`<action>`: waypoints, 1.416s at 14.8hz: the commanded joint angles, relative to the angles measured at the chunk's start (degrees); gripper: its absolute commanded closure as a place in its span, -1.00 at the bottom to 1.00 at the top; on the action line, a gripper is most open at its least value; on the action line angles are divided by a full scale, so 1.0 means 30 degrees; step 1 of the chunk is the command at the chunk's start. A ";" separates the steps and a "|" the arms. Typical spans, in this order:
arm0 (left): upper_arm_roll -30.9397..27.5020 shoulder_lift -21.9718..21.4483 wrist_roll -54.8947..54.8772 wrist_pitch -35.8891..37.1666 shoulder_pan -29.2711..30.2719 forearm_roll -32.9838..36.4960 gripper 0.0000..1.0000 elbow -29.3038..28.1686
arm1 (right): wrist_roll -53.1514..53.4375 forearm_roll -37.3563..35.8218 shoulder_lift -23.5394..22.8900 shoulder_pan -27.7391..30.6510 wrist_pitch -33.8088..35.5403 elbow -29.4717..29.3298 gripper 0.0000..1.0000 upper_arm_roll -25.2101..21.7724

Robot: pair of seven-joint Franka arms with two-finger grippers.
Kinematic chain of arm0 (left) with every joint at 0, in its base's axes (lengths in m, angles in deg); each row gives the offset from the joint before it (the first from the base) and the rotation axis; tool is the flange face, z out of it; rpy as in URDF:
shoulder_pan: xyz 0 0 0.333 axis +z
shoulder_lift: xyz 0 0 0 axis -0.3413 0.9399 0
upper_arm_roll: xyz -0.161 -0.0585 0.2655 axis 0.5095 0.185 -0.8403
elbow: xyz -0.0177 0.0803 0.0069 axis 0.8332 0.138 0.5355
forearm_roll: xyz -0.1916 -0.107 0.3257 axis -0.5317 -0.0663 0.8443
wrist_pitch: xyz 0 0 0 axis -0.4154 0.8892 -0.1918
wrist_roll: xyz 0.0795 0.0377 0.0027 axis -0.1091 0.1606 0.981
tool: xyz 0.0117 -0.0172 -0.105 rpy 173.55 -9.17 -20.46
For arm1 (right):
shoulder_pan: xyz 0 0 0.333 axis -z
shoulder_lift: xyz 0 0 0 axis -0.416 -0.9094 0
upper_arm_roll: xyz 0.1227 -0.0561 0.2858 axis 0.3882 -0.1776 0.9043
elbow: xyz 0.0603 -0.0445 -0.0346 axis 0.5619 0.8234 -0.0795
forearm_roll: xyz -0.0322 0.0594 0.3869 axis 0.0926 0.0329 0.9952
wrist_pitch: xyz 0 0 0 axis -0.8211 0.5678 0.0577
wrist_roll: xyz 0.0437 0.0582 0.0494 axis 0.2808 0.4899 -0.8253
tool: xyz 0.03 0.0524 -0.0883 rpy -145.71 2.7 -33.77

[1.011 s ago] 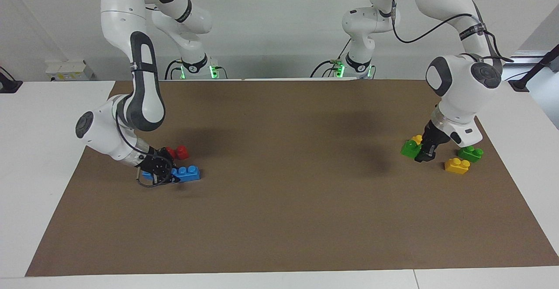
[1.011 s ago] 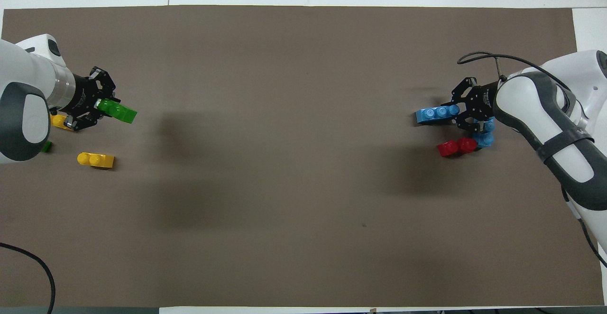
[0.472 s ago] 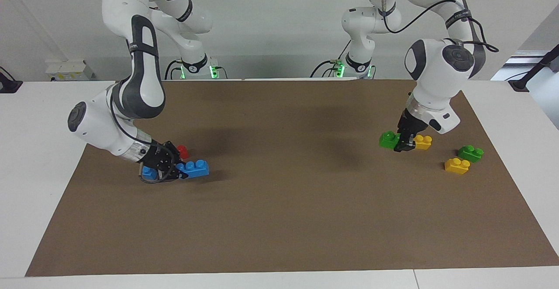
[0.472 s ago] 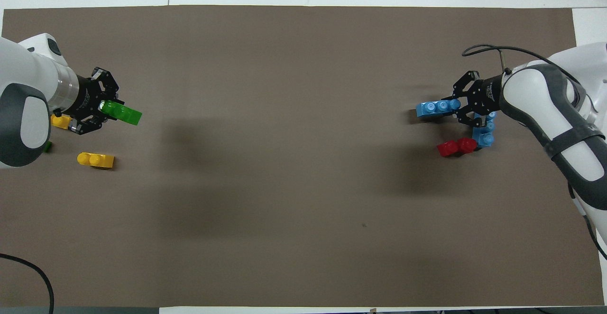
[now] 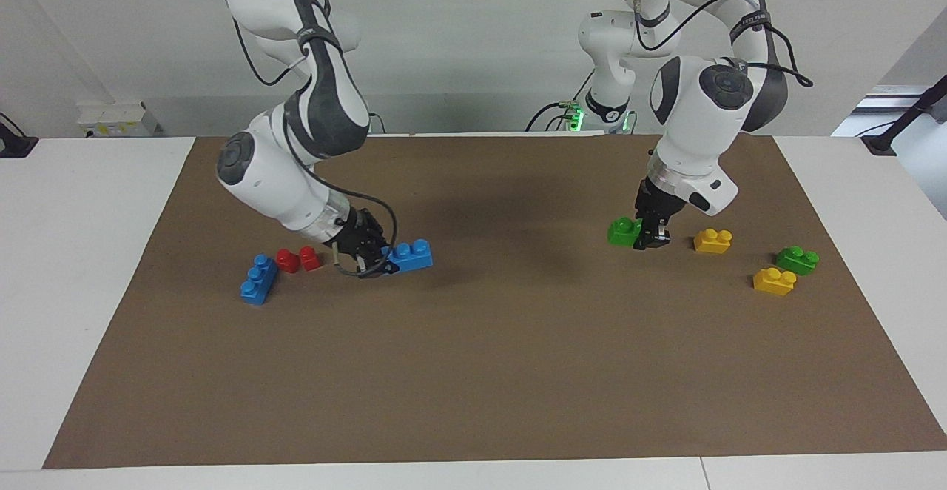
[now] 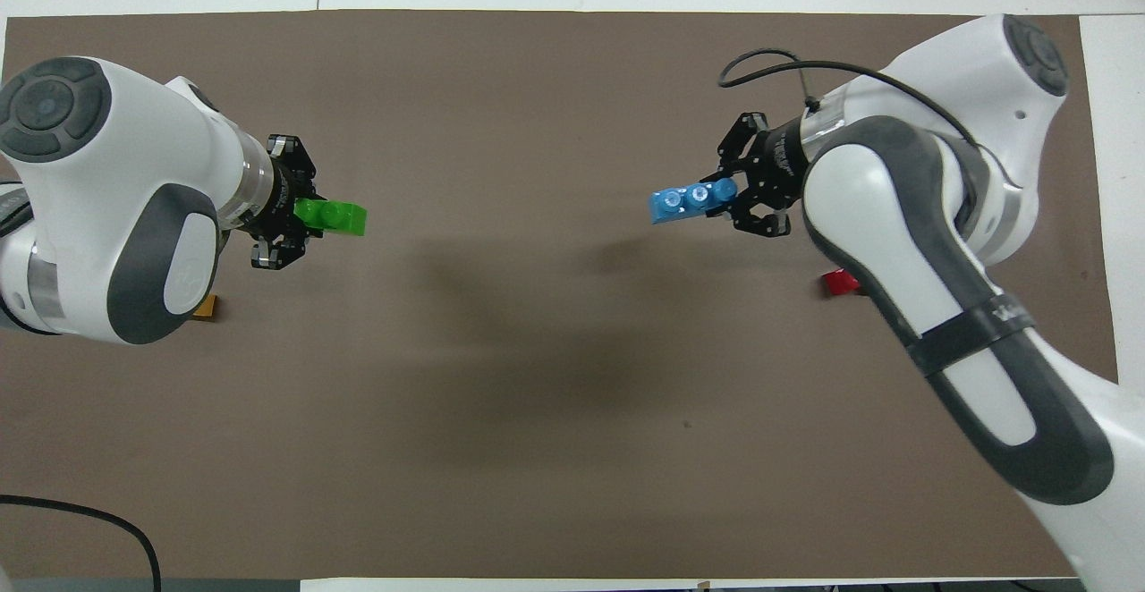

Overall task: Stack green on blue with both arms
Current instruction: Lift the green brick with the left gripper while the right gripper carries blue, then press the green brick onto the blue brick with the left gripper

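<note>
so: right gripper (image 5: 372,262) clamped on one end of the blue brick (image 5: 411,255), studs up (free end ready to receive). left gripper (image 5: 654,237) pinched on the green brick (image 5: 624,231), both carried over the mat (image 5: 473,371) toward mid-table, presumably to mate there.

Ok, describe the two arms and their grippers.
Both arms are glossy white jointed shells with dark grey joint caps and panels. A black cable runs along each. The left gripper and right gripper are black, two-fingered, on silver wrist rings. Green lights glow at the bases.
</note>
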 commanded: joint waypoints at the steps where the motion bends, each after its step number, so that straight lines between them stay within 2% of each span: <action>1: -0.0282 -0.0671 0.1805 0.0363 -0.1223 0.0037 1.00 -0.0503 | 0.2605 0.0090 0.0545 -0.1042 -0.1486 0.1195 1.00 -0.0094; 3: -0.0282 -0.0700 0.2275 0.0597 -0.1663 0.0037 1.00 -0.0503 | 0.3753 0.0090 0.0779 -0.2154 -0.2801 0.2219 1.00 -0.0094; 6: -0.0282 -0.0730 0.3094 0.0598 -0.2160 0.0037 1.00 -0.0503 | 0.5921 0.0090 0.1043 -0.3911 -0.6375 0.3947 1.00 -0.0094; 10: -0.0282 -0.1022 0.4150 0.0189 -0.3098 0.0095 1.00 -0.1175 | 0.6072 0.0293 0.0869 -0.5614 -0.9570 0.5707 1.00 -0.0035; 13: -0.0282 -0.1402 0.4911 -0.1095 -0.3830 0.0153 1.00 -0.2227 | 0.6160 0.0354 0.0576 -0.6053 -0.9987 0.6002 1.00 -0.0006; 16: -0.0282 -0.1959 0.6813 -0.3000 -0.5147 0.1265 1.00 -0.4072 | 0.6248 0.0383 0.0165 -0.6583 -1.1567 0.6616 1.00 -0.0006; 21: -0.0253 -0.1815 0.8047 -0.3764 -0.6379 0.1501 1.00 -0.4574 | 0.6131 0.0441 -0.0186 -0.6583 -1.1891 0.6706 1.00 -0.0006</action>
